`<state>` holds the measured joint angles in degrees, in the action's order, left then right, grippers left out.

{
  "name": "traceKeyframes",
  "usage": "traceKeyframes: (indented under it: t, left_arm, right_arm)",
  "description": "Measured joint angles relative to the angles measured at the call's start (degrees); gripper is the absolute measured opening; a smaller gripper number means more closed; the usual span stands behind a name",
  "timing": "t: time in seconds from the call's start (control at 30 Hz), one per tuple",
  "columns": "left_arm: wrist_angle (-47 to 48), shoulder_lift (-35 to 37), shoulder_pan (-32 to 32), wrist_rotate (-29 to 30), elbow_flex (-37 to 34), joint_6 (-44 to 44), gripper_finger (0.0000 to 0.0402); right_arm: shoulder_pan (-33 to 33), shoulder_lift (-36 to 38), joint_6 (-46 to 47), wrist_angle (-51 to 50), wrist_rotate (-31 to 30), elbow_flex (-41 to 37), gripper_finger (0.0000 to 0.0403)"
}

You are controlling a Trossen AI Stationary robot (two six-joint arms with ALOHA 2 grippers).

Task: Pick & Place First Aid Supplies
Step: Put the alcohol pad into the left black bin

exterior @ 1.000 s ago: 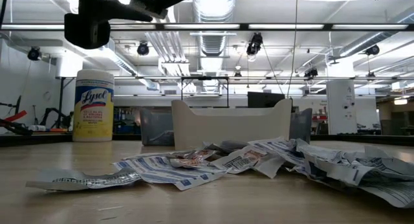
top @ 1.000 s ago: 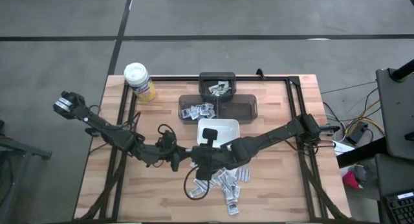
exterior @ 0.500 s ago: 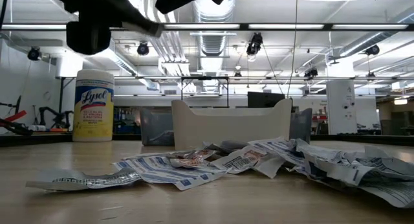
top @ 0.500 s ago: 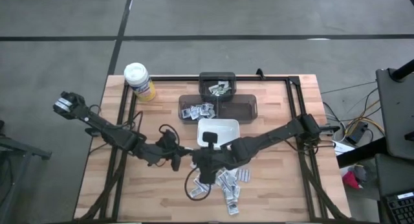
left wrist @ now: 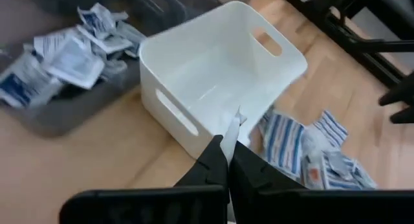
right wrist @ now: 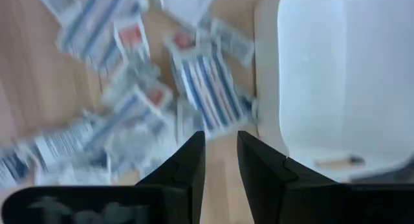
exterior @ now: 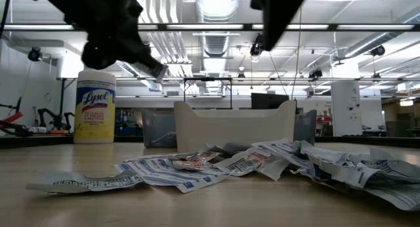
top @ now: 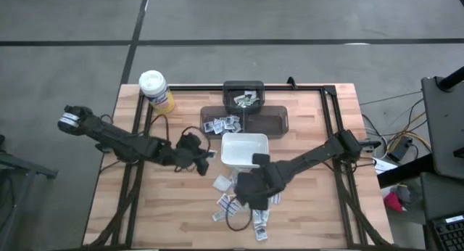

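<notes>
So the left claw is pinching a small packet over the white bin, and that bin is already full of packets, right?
Not quite. The left gripper does pinch a small packet by the white bin, but the left wrist view shows that bin holding no packets. The packets lie in the grey tray and on the table.

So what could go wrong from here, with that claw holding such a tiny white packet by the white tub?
The left gripper pinches only the edge of the small packet, so it might slip out before reaching a bin. It is close to the white tub's wall and could nudge it. The right gripper, open above the loose packet pile, might scatter pieces or grab several at once.
</notes>
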<state>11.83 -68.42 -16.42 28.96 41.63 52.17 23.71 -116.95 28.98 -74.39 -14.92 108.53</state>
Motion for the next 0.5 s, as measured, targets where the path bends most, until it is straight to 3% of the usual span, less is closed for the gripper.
traceKeyframes:
  t: [0.3, 0.5]
  left_arm:
    - [0.5, -0.11, 13.85, -7.56, 7.08, -15.23, 0.0]
    - [2.76, -2.87, 21.88, -11.2, 12.05, -21.95, 0.0]
  right_arm:
    - [3.72, 2.42, -0.78, -3.31, -2.9, -0.61, 0.0063]
    - [2.81, 11.84, -2.96, -1.83, -4.76, -7.85, 0.0048]
